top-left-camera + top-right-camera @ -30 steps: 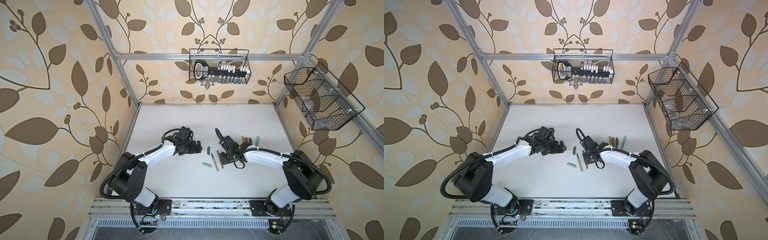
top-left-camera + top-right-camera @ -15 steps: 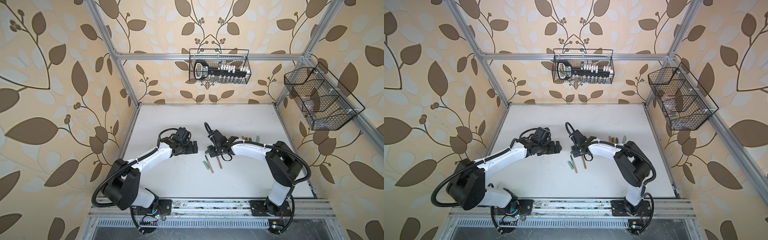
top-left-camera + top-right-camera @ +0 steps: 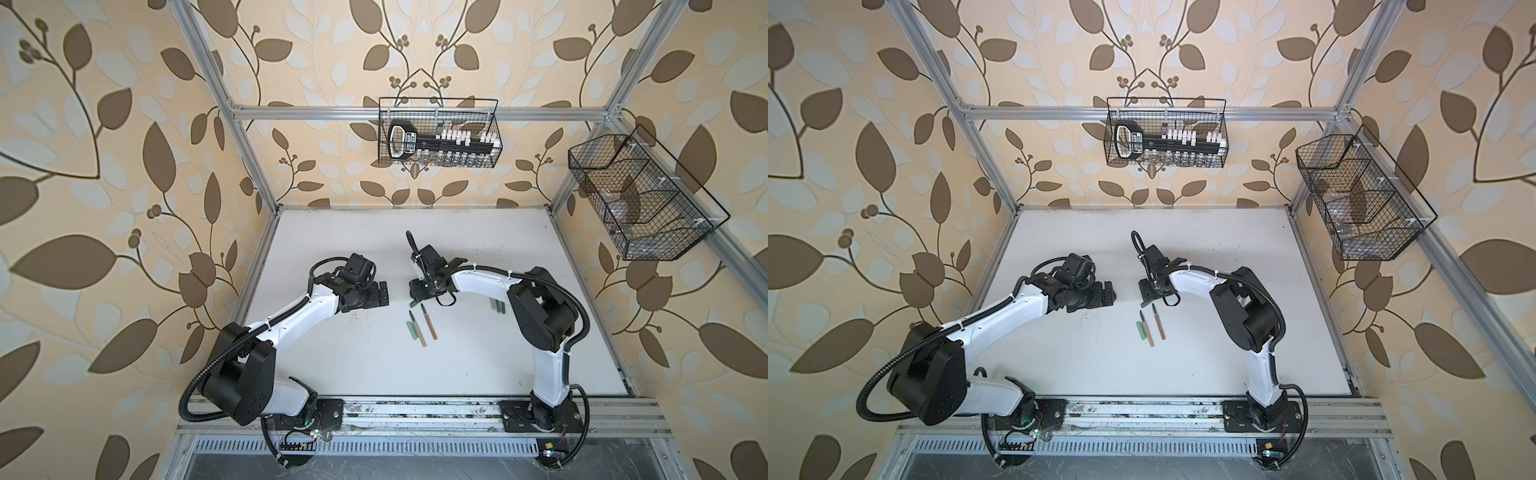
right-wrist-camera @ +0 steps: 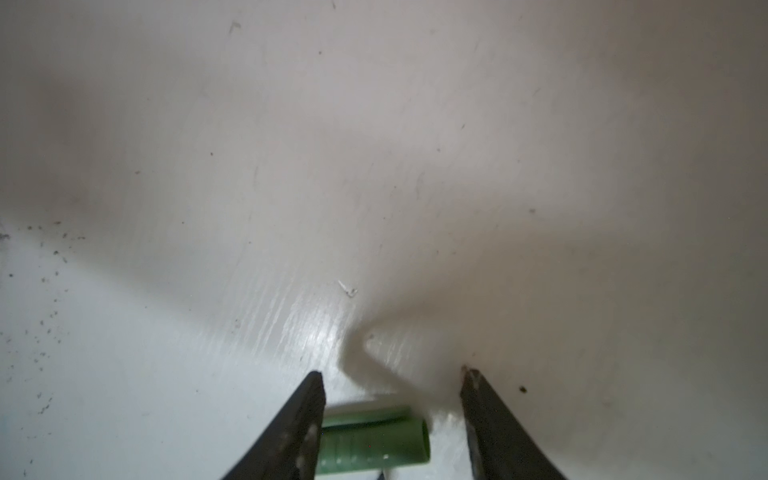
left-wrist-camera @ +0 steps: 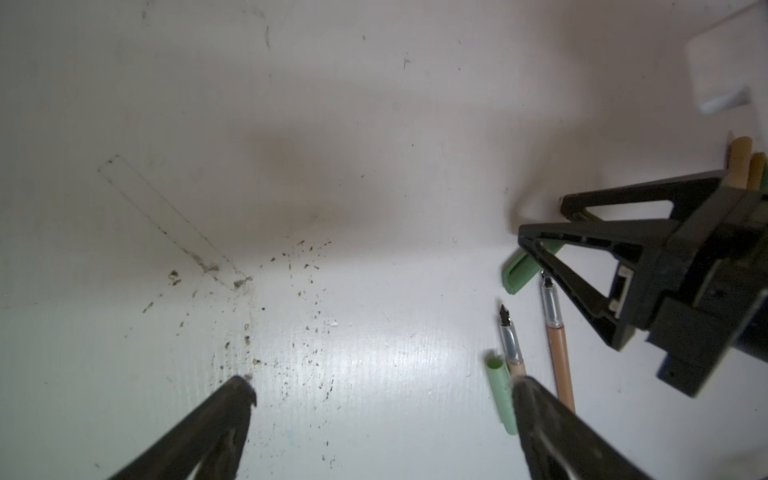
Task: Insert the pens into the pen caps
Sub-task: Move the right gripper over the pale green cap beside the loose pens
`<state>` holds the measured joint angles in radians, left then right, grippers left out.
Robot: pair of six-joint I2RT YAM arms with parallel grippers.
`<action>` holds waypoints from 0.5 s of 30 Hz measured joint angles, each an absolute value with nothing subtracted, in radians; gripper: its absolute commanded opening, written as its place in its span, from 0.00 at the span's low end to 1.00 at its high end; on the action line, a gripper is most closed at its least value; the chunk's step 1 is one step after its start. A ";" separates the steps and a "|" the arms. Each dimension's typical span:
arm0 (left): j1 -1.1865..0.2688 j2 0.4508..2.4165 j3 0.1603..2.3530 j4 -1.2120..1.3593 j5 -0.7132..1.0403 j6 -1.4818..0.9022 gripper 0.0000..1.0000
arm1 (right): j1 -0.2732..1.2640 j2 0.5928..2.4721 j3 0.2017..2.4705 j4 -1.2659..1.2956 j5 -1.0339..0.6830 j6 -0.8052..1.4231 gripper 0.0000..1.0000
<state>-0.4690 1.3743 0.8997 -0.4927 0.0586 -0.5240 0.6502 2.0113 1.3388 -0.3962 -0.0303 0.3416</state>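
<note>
R gripper [image 4: 392, 415] sits low over a green cap [image 4: 374, 444], bottom centre of the right wrist view. Its jaws are apart, nothing clamped. The cap lies flat on the white table [image 3: 457, 374]. Its open end points at one finger [image 4: 482, 419] w/ a clear gap, and the other end is hidden behind the opposite finger. So the cap runs approx along the closing line, not across it.

L gripper [image 5: 382, 388] hangs spread wide and empty over bare, speckled tabletop. In both top views it's left of centre, facing the R one.

Mid-frame in a top view, just below the R gripper, a tan pen [image 3: 418, 331] lies nib up-frame w/ a mint cap [image 3: 411, 331] tight beside it. A second tan pen [image 3: 429, 323] lies near, approx parallel.

A cluster of tan and green sticks [image 3: 497, 306] pokes out by the R forearm, right of centre. Caps or pens, can't tell.

Step in hand: cap pickup, I reckon. Neither centre pen is capped yet.

Next move prob needs a wrist turn so the fingers close across the cap's body. Then lift w/ the open end clear so a pen nib can go in.
</note>
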 measured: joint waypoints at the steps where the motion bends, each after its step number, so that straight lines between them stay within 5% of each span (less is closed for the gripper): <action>1: -0.469 1.365 0.900 -0.498 0.059 -0.524 0.99 | 0.651 2.011 1.338 -0.392 -0.042 0.341 0.54; 15: -0.469 1.269 0.854 -0.514 0.063 -0.527 0.99 | 0.745 1.969 1.270 -0.379 -0.057 0.335 0.51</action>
